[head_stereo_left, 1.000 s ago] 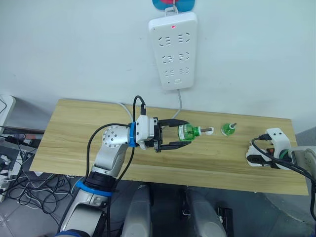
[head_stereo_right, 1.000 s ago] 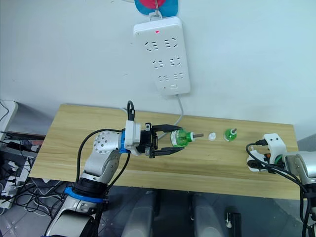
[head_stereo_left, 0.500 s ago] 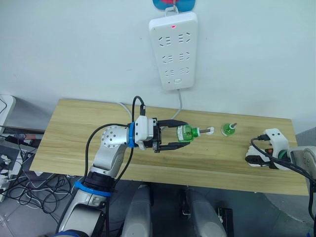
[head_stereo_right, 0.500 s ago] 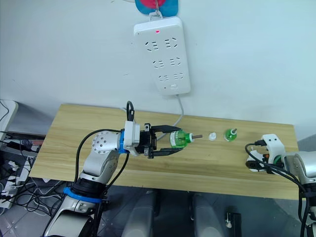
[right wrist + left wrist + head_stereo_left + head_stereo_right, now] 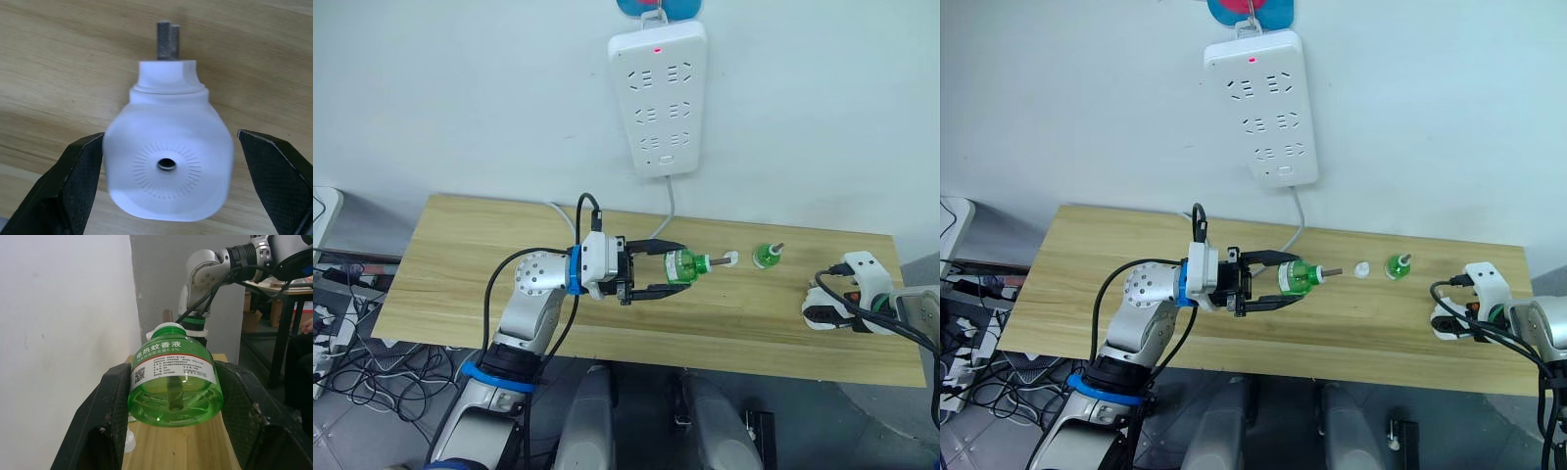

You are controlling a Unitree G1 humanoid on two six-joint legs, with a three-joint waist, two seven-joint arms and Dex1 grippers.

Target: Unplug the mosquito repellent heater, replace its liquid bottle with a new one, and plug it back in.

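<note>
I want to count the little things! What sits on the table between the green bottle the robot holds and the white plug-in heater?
In the left eye view, a small white cap, then a small green bottle.

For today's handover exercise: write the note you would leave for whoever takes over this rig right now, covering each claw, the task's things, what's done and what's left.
Left claw: shut on the green liquid bottle, held above the wooden table, neck pointing toward the robot's right.
Right claw: open around the mosquito repellent heater, fingers not touching it.
Heater lies on the table's right end, unplugged, prongs away from the claw. A white cap and second green bottle sit mid-table.
Left: fit the bottle into the heater, plug it into the wall power strip.
</note>
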